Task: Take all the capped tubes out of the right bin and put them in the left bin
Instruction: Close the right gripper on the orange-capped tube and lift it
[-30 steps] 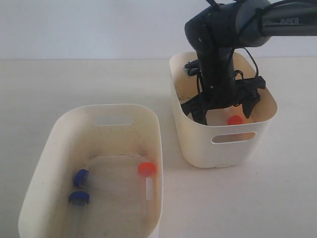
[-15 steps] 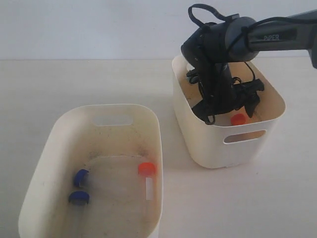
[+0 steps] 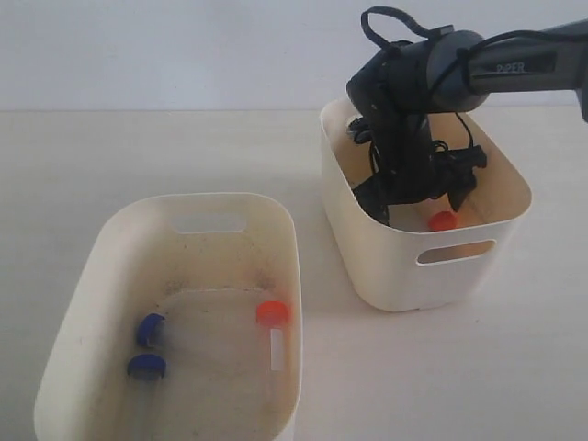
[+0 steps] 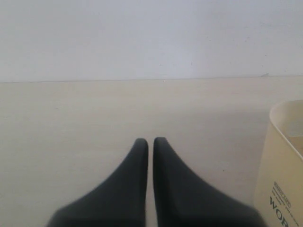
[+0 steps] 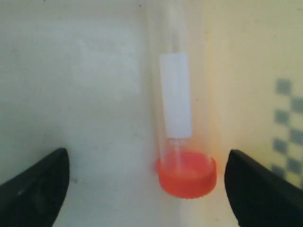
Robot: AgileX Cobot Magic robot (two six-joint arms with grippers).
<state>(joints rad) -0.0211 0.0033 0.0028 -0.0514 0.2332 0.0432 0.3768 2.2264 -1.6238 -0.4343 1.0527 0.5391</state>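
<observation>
The right bin (image 3: 367, 239) holds one orange-capped tube (image 3: 443, 220). In the right wrist view this tube (image 5: 182, 142) lies on the bin floor beside the wall, cap (image 5: 187, 176) toward the camera, white label on its side. My right gripper (image 5: 147, 182) hangs open inside the bin, its fingers wide on either side of the cap, not touching it. The left bin (image 3: 110, 239) holds two blue-capped tubes (image 3: 150, 327) (image 3: 146, 367) and one orange-capped tube (image 3: 272, 314). My left gripper (image 4: 150, 142) is shut and empty over bare table.
The cream tabletop (image 3: 138, 156) surrounds both bins. A cream bin wall with dark print (image 4: 281, 189) shows at the edge of the left wrist view. A blue dotted mark (image 5: 289, 123) is on the right bin's inner wall.
The right arm has shifted slightly and lowered inside the right bin. The right bin slid a little to the right between the earliest frame and now. The left bin's tubes are unmoved.
</observation>
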